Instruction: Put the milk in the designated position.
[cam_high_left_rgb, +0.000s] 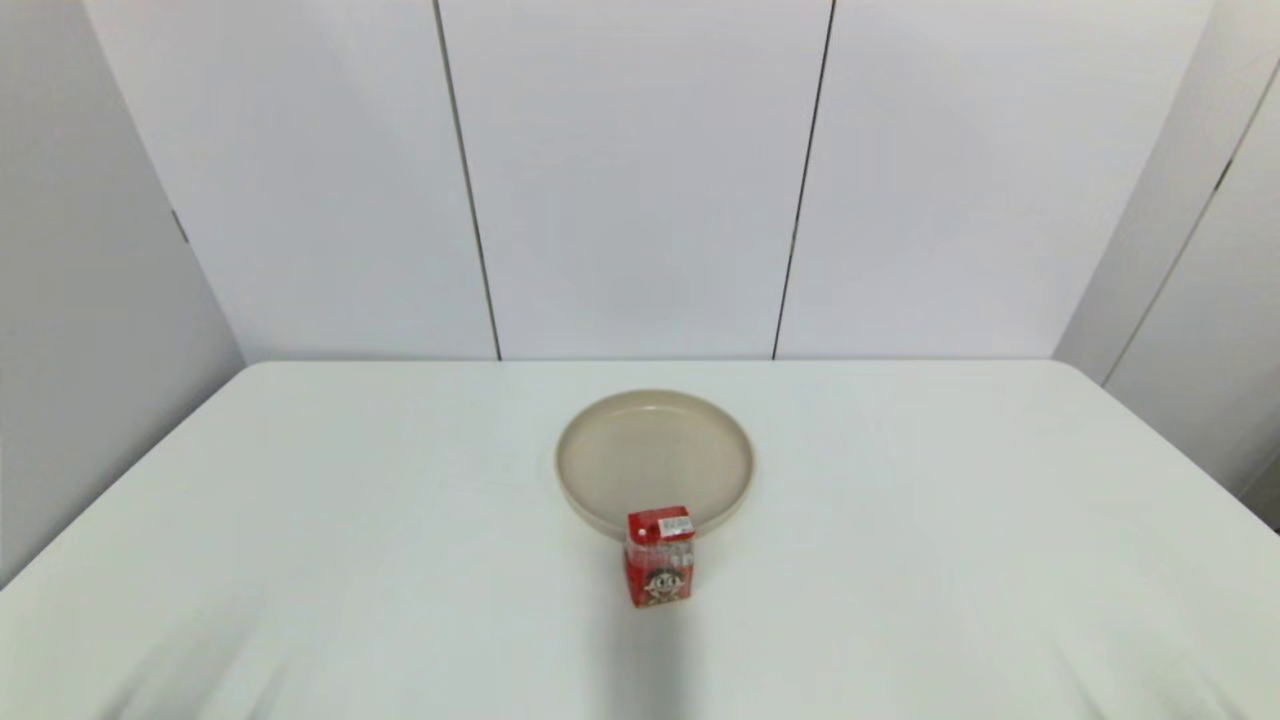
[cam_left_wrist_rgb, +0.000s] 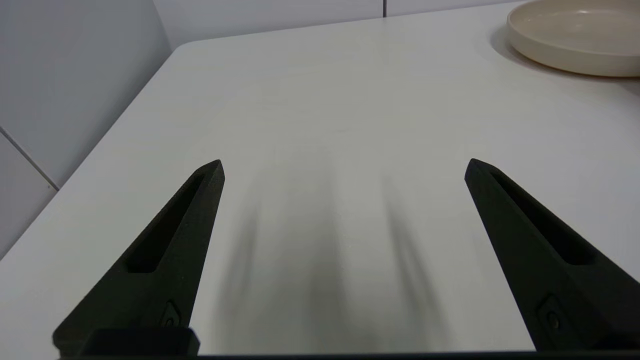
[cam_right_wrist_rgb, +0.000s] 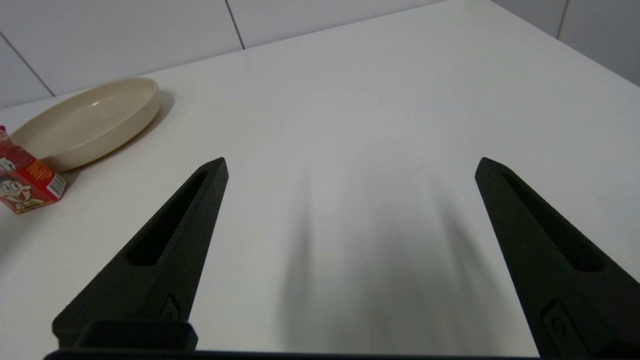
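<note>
Upright boxy red milk (cam_high_left_rgb: 660, 556), round beige plate (cam_high_left_rgb: 585, 480)

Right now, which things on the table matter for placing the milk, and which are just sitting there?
Part of the job:
- the milk, upright, just in front of the plate
- left end effector and right end effector, both open, holding nothing

Just there:
- the beige plate, empty, though possibly the designated spot
- the white table
</note>
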